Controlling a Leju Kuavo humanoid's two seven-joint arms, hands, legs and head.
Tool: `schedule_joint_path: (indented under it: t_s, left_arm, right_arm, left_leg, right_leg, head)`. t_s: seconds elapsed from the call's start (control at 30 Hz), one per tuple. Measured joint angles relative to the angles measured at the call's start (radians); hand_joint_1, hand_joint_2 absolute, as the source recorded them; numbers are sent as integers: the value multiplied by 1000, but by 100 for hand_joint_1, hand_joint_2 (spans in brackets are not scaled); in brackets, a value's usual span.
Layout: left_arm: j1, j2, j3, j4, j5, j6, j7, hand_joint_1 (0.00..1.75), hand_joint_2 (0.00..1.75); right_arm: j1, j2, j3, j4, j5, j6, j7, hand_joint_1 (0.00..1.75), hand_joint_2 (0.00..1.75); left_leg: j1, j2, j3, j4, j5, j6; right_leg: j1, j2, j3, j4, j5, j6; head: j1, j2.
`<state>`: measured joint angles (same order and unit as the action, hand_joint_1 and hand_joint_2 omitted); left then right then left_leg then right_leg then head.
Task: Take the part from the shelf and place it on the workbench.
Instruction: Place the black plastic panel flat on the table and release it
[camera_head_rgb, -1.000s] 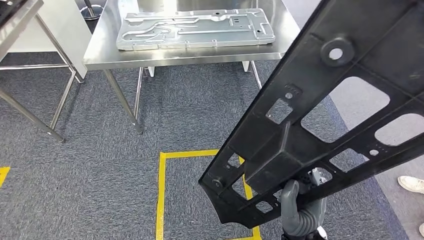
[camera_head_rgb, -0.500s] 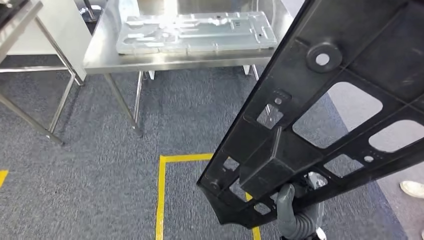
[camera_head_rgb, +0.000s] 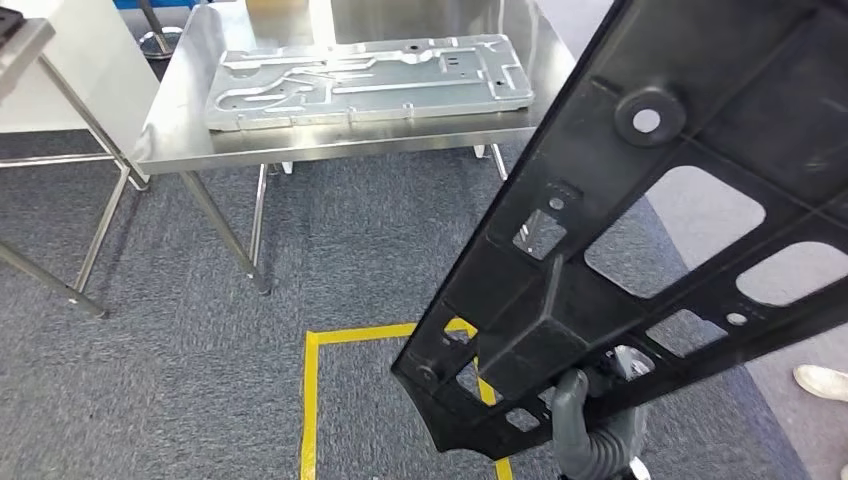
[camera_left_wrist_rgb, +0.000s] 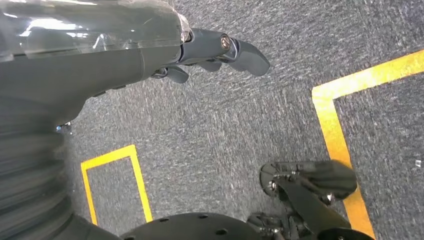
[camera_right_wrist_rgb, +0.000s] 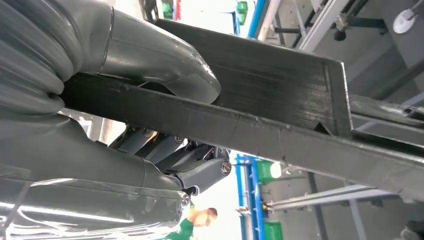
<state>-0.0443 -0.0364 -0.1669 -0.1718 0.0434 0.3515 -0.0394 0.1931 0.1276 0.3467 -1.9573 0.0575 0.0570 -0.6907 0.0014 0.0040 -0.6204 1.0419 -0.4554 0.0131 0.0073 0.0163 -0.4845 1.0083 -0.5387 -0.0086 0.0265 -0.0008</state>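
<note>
A large black plastic part (camera_head_rgb: 640, 250) with several cut-outs slants across the right of the head view. My right hand (camera_head_rgb: 590, 432) grips it at its lower end. In the right wrist view the thumb (camera_right_wrist_rgb: 150, 55) lies over one side of the part's black rib (camera_right_wrist_rgb: 280, 95), with the darker fingers on the other side. The steel workbench (camera_head_rgb: 330, 148) stands ahead at the upper left, apart from the part. My left hand (camera_left_wrist_rgb: 210, 52) hangs over the carpet with its fingers out and holds nothing.
A silver pressed metal panel (camera_head_rgb: 360, 78) lies on the workbench. Yellow tape (camera_head_rgb: 310, 400) marks a square on the grey carpet in front of me. Another table's steel legs (camera_head_rgb: 60, 230) stand at the far left. A person's shoe (camera_head_rgb: 820, 380) is at the right edge.
The whole picture has shifted, so the camera moved: the workbench now sits further left in view. The black part stays in my right hand's grip.
</note>
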Motion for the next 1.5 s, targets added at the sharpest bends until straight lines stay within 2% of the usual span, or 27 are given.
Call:
schedule_joint_path:
  t_s: [0.1, 0.13, 0.2, 0.27, 0.33, 0.37, 0.43, 0.5, 0.6, 0.67, 0.7, 0.77, 0.83, 0.87, 0.9, 0.97, 1.0, 1.03, 1.1, 1.17, 1.2, 1.27, 1.33, 1.37, 1.4, 1.47, 1.5]
  left_arm:
    - [1, -2, 0, 0, 1, -1, 0, 0, 175]
    - [0, -2, 1, 0, 2, -1, 0, 0, 175]
    - [-3, -3, 2, 0, 3, -1, 0, 0, 175]
    - [-2, -4, 3, 0, 5, -1, 0, 0, 175]
    - [2, -5, 4, 0, 6, -1, 1, 0, 175]
    - [3, -6, 5, 0, 6, -1, 1, 0, 175]
    - [4, -7, 6, 0, 6, -1, 2, 0, 175]
    - [0, -8, 6, 0, 6, -1, 1, 0, 175]
    - [-2, -9, 7, 0, 5, -1, 1, 0, 175]
    - [-4, -9, 7, 0, 4, -1, 0, 0, 175]
    - [-5, -9, 7, 0, 3, -2, -1, 0, 175]
    - [-6, -9, 7, 0, 1, -2, -2, 0, 175]
    - [-6, -9, 7, 0, -2, -3, -1, 0, 175]
    - [-5, -9, 7, 0, -2, -4, 0, 0, 175]
    - [-2, -8, 7, 0, -2, -4, 1, 0, 175]
    - [6, -5, 7, 1, -3, -5, 2, 0, 175]
    - [10, -4, 7, 2, -3, -5, 3, 0, 175]
    - [10, -2, 7, 2, -4, -5, 3, 0, 175]
    - [5, -4, 7, 2, -4, -5, 3, 0, 175]
    - [-4, -5, 7, 1, -5, -6, 2, 0, 175]
    - [-6, -4, 7, 1, -5, -7, 2, 0, 175]
    - [-8, -4, 7, 1, -4, -7, 2, 0, 175]
    - [-6, -5, 7, 1, -3, -7, 2, 0, 175]
    - [-4, -5, 7, 1, -3, -7, 2, 0, 175]
    - [-3, -6, 7, 1, -2, -7, 2, 0, 175]
    - [-3, -6, 7, 1, -2, -7, 1, 0, 175]
    - [-5, -6, 7, 1, -2, -8, 1, 0, 175]
  right_arm:
    - [0, -1, 0, 0, 1, 0, 0, 175, 175]
    - [0, -1, 0, 0, 1, 0, 0, 175, 175]
    - [0, -1, 0, 0, 0, 0, -1, 175, 175]
    - [1, -2, 0, 0, 0, 1, -1, 175, 175]
    - [3, -2, 0, 0, 0, 1, -1, 175, 175]
    - [3, -2, 0, 0, 0, 1, -1, 175, 175]
    - [4, -2, 0, 1, 0, 0, -1, 175, 175]
    - [7, -4, 0, 1, 0, 0, -2, 175, 175]
    - [9, -4, 1, 0, 0, -1, -2, 175, 175]
    - [9, -3, 1, -1, 0, -1, -3, 175, 175]
    - [9, -3, 1, -1, 0, -1, -3, 175, 175]
    - [9, -3, 1, -1, 1, -2, -4, 175, 175]
    - [9, -3, 1, -1, 1, -2, -3, 175, 175]
    - [9, -3, 1, -1, 1, -2, -3, 175, 175]
    - [9, -3, 1, -1, 1, -2, -3, 175, 175]
    - [9, -2, 1, 0, 1, -2, -3, 175, 175]
    - [8, -2, 1, 0, 2, -3, -2, 175, 175]
    - [8, -1, 1, -2, 3, -4, 0, 175, 175]
    - [5, 0, 1, -10, 4, -4, 1, 175, 175]
    - [2, 0, 1, -16, 5, -4, 1, 175, 175]
    - [1, 0, 1, -17, 5, -4, 2, 175, 175]
    - [2, 0, 1, -17, 5, -4, 2, 175, 175]
    - [3, 0, 1, -16, 5, -4, 2, 175, 175]
    - [3, 0, 1, -15, 5, -4, 2, 175, 175]
    - [4, 0, 1, -15, 5, -4, 2, 175, 175]
    - [5, 0, 1, -14, 6, -4, 2, 175, 175]
    - [5, 0, 1, -13, 6, -4, 2, 175, 175]
  left_leg:
    - [2, -3, 31, -12, -7, 18]
    - [3, -3, 45, -14, -12, 23]
    - [5, -4, 65, -17, -26, 29]
    - [6, -6, 85, -17, -46, 27]
    - [9, -7, 116, -17, -72, 22]
    - [11, -8, 134, -18, -86, 19]
    - [13, -9, 165, -20, -115, 10]
    - [12, -8, 187, -31, -134, -3]
    - [11, -7, 203, -12, -110, -24]
    - [12, -7, 147, 92, -90, -26]
    - [13, -7, 102, 158, -99, -25]
    - [11, -7, 15, 243, -177, -22]
    - [9, -7, -36, 235, -256, -18]
    - [8, -7, -49, 200, -252, -14]
    - [6, -8, -57, 152, -199, -7]
    - [-4, -11, -65, 67, -33, 4]
    - [-10, -13, -63, 45, 27, 7]
    - [-15, -15, -57, 37, 50, 8]
    - [-15, -17, -31, 27, 38, 15]
    - [-10, -18, -1, 12, 23, 25]
    - [-8, -18, 14, 6, 13, 28]
    - [-7, -19, 47, -3, -9, 30]
    - [-4, -21, 84, -7, -36, 26]
    - [-2, -22, 105, -8, -51, 24]
    - [-1, -23, 123, -9, -66, 21]
    - [-1, -26, 156, -11, -95, 14]
    - [-2, -27, 168, -16, -108, 9]
  right_leg:
    - [-3, -2, 5, 39, -5, 19]
    - [-5, -3, -13, 76, -8, 25]
    - [-10, -5, -91, 190, -35, 36]
    - [-17, -6, -180, 281, -84, 45]
    - [-21, -9, -223, 270, -94, 51]
    - [-23, -12, -224, 225, -66, 52]
    - [-21, -20, -217, 112, 58, 46]
    - [-15, -23, -212, 52, 138, 32]
    - [-15, -16, -173, 27, 124, 8]
    - [-16, -15, -131, 11, 105, -4]
    - [-15, -15, -112, 5, 93, -8]
    - [-11, -14, -74, 0, 64, -14]
    - [-7, -10, -27, -1, 30, -16]
    - [-4, -7, -1, -2, 11, -17]
    - [-2, -5, 21, -2, -8, -17]
    - [2, 2, 59, 2, -46, -12]
    - [2, 6, 73, 1, -64, -7]
    - [2, 10, 84, 7, -72, -1]
    - [0, 11, 76, 56, -56, 10]
    - [-2, 3, 8, 175, -24, 22]
    - [-5, -1, -39, 236, -30, 27]
    - [-11, -5, -128, 311, -99, 37]
    - [-14, -7, -182, 303, -163, 43]
    - [-14, -9, -193, 267, -158, 44]
    - [-14, -10, -197, 215, -115, 43]
    - [-12, -14, -198, 109, 28, 33]
    - [-10, -16, -195, 79, 81, 26]
  head:
    - [1, 0]
    - [3, 0]
    - [6, 0]
    - [6, 0]
    - [6, 0]
    - [6, 0]
    - [8, 0]
    - [9, 0]
    - [6, 0]
    - [1, 0]
    - [0, 0]
    - [-1, 0]
    - [-1, 0]
    - [-1, 0]
    - [-1, 0]
    - [3, 0]
    - [4, 0]
    - [5, 0]
    - [4, 0]
    - [7, 0]
    - [10, 0]
    - [12, 0]
    - [12, 0]
    - [12, 0]
    - [12, 0]
    - [13, 0]
    - [13, 0]
